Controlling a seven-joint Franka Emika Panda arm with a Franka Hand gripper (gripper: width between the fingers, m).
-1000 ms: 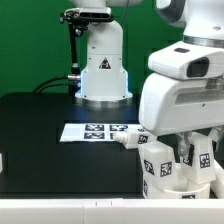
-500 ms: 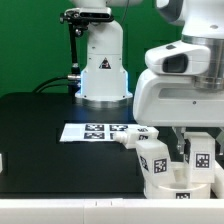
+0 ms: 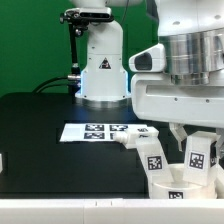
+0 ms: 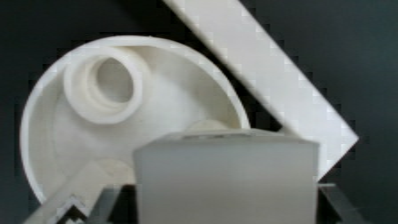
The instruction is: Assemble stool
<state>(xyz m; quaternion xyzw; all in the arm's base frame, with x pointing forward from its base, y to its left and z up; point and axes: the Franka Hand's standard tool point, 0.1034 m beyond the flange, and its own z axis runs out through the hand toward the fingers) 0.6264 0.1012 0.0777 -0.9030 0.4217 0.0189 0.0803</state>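
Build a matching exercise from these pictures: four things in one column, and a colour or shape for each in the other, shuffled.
Things:
1 marker board
2 table
3 backdrop
4 stool seat

Descriptions:
A green
B round, with a ringed hole
C black
D flat, printed with tags

Pairs: 1-D, 2-C, 3-A, 4-B

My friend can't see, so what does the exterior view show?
A white robot arm's gripper holds a tagged stool leg upright on the round seat, beside another leg. Behind lies the marker board on a black table.
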